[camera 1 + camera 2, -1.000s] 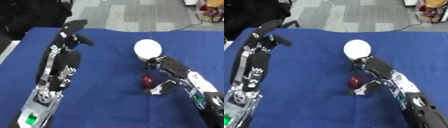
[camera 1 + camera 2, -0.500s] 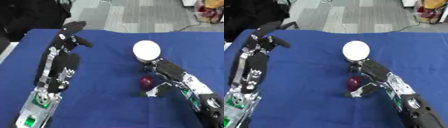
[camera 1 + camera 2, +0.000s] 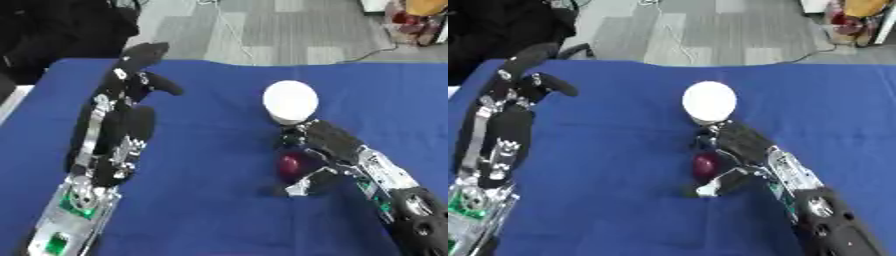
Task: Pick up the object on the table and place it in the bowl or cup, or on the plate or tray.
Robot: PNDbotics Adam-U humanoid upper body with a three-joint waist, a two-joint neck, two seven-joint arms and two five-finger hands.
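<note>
**Closing on the fruit — slip risk right beside the cup**

Curling round a dark red round object [image 3: 291, 165], the right hand [image 3: 337, 150] has its fingers [image 3: 306, 136] on the far side and the thumb low on the near side. Looks like a pinch forming; can't tell if it's seated, and the object still seems to sit on the table [image 3: 210, 200].

Risks, as I judge them:
- Round object, contact from two sides only: it could squirt out sideways and roll across the cloth as the fingers tighten.
- White cup [image 3: 290, 101] stands just beyond the fingertips, nearly touching. Any forward push on the lift could knock it over or shove it away.
- Cup mouth is narrow against the hand's width, so a release off-centre would land on the rim and bounce out.

Left hand [image 3: 122, 120] is well to the left of the fingers, raised, relaxed and apart, holding nothing.

Count: one red object, one white cup, two robot hands, one blue-covered table.
</note>
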